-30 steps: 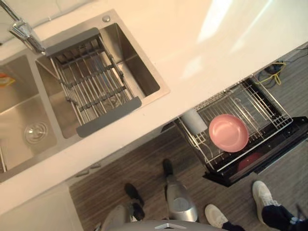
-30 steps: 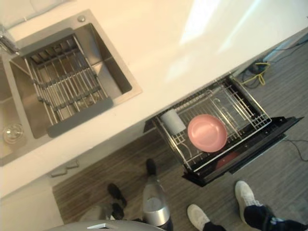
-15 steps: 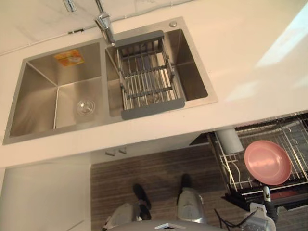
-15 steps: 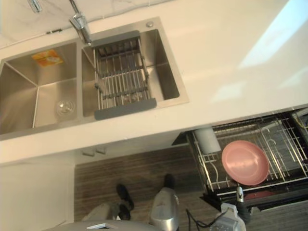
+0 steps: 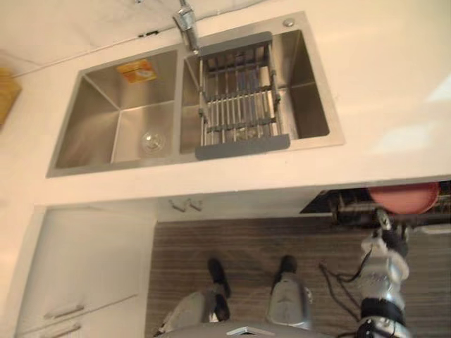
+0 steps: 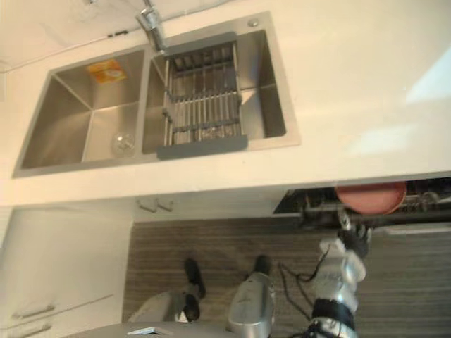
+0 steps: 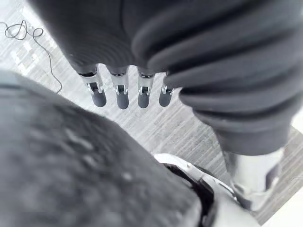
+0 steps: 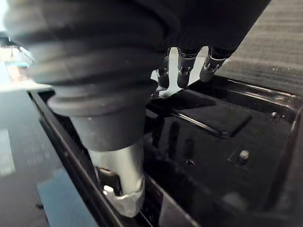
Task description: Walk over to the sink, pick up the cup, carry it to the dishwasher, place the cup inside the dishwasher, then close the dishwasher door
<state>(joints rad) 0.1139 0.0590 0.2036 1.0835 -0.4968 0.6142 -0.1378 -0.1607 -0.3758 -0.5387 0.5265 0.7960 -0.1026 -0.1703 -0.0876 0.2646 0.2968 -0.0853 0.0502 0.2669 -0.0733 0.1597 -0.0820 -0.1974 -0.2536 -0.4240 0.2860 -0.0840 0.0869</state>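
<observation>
Right hand (image 8: pixel 183 71), fingers released, over the open dishwasher door (image 8: pixel 227 137); I would hook its outer edge and lift steadily. Left hand (image 7: pixel 122 94) hangs slack.

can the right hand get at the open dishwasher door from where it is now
Probably yes: the right hand hangs open close above the dishwasher door, over its dark inner panel, with nothing visible between them.

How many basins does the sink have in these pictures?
2. The left basin has the drain in its floor; the right basin lies under the rack.
</observation>
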